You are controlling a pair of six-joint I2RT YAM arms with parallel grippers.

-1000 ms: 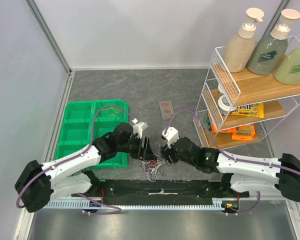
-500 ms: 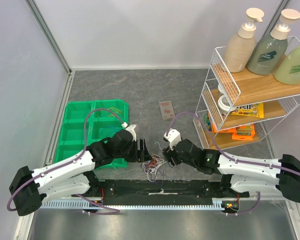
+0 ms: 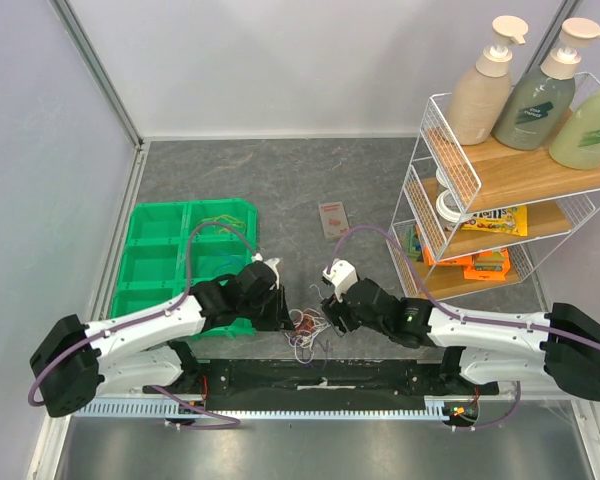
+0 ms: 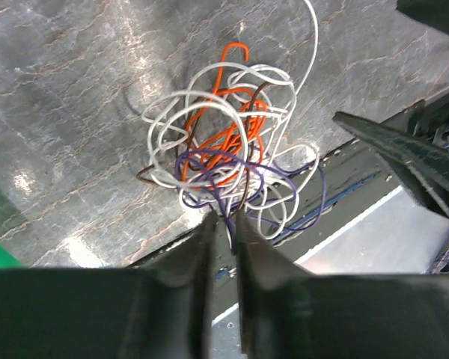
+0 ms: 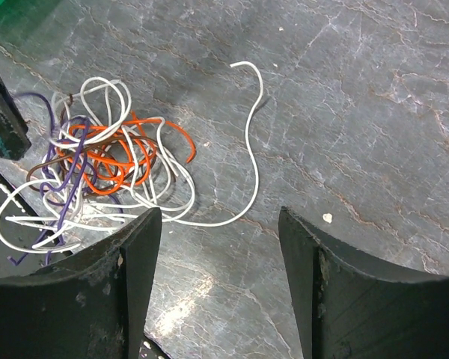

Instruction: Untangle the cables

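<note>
Your left tool (image 4: 224, 221) has dropped lower onto the pile and narrowed from the wide spread it showed a second ago, while your right tool (image 5: 218, 217) has barely shifted and the cables (image 3: 305, 325) lie where they did. They sit in one clump at the near edge of the table (image 3: 280, 180), between your two tools and just right of the green tray (image 3: 160, 250). In the left wrist view, your left tool's jaws are drawn almost together at the clump's near rim. A purple strand runs into the slit, but whether it is pinched yet you cannot tell. Your right tool stands wide open above bare table beside the clump, holding nothing. As for progress, judge it barely begun: orange, white, purple and a dark brownish strand are all looped through one another, and none lies apart on its own, so nearly all the separating is left. The clump is roundish and has no real long axis. The only part with a clear direction is one white tail, which in the right wrist view leaves the clump's lower side, sweeps out toward your right tool and curves up to a free end well clear of the knot.
</note>
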